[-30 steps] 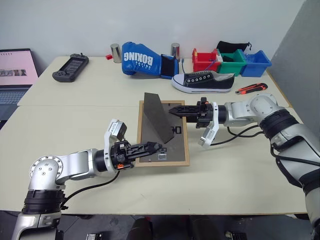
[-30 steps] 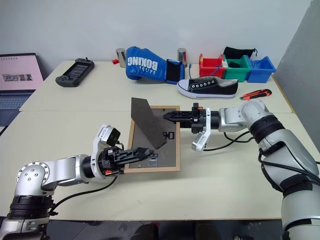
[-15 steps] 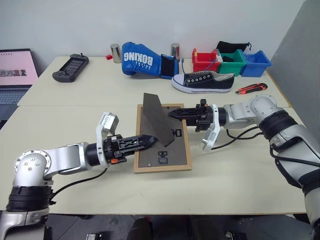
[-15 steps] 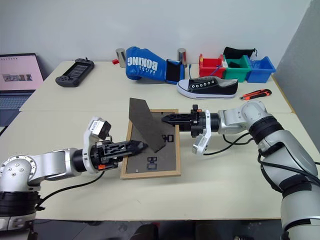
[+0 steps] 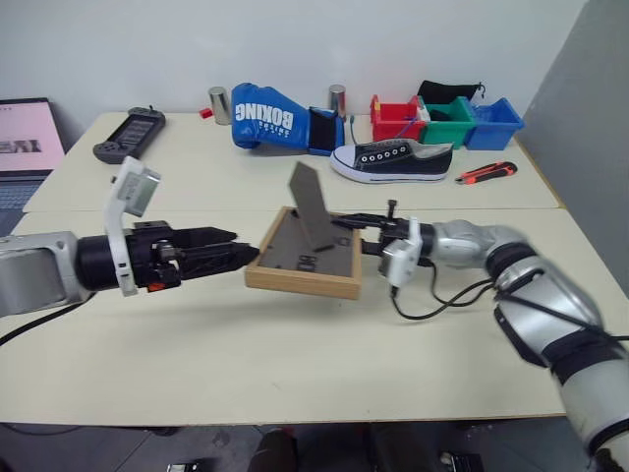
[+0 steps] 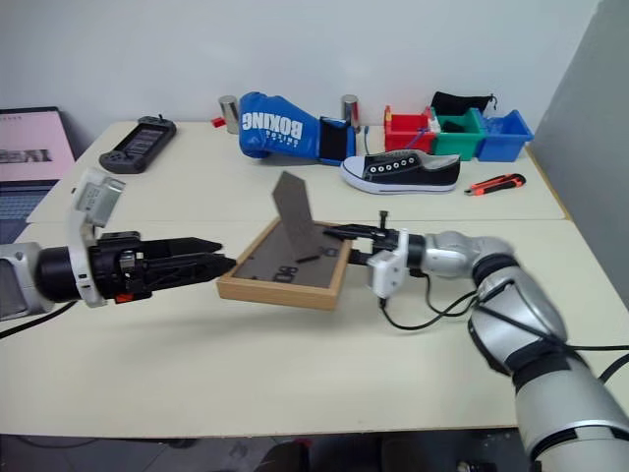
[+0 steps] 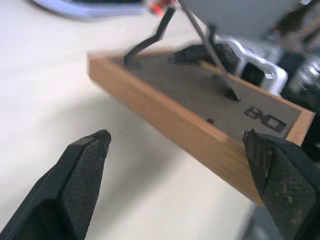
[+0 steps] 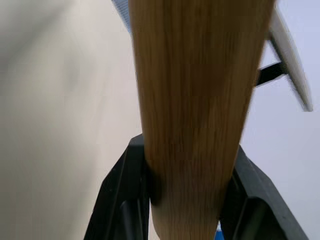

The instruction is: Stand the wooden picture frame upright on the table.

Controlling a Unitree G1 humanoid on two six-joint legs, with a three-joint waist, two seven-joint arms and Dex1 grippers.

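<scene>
Two black fingers of my right gripper (image 6: 346, 246) clamp the small light-wood picture frame (image 5: 305, 260) by its right edge, tilted above the pale cream table (image 5: 295, 344). My left gripper (image 5: 241, 256) hangs open just beside the frame's left edge, not touching.

light-wood picture frame (image 5: 300, 280) with dark grey backing; pale cream tabletop (image 5: 295, 374); blue boxing glove (image 5: 270, 118) with white lettering; black sneaker (image 5: 391, 160), white sole; red, green, blue bins (image 5: 447, 120).
</scene>
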